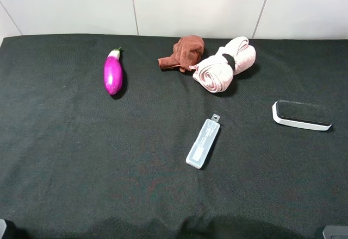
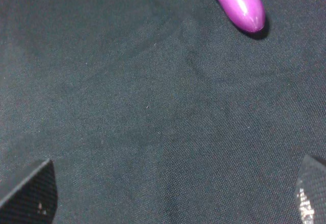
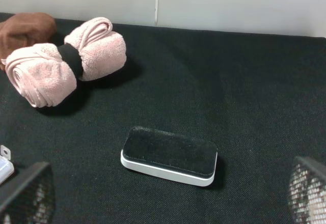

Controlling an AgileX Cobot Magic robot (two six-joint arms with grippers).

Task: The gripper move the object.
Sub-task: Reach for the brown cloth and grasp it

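A purple toy eggplant (image 1: 113,73) lies at the back left of the black table; its tip shows in the left wrist view (image 2: 237,1). A black-topped white eraser block (image 1: 300,115) lies at the right and sits centred in the right wrist view (image 3: 169,155). A clear slim plastic case (image 1: 203,143) lies in the middle. My left gripper (image 2: 170,198) is open and empty, well short of the eggplant. My right gripper (image 3: 168,193) is open and empty, just short of the eraser block. Both arms stay at the table's front edge.
A rolled pink towel with a black band (image 1: 224,65) and a crumpled brown cloth (image 1: 184,53) lie at the back centre; both show in the right wrist view, towel (image 3: 63,61), cloth (image 3: 25,28). A white wall stands behind the black table cloth (image 1: 81,157).
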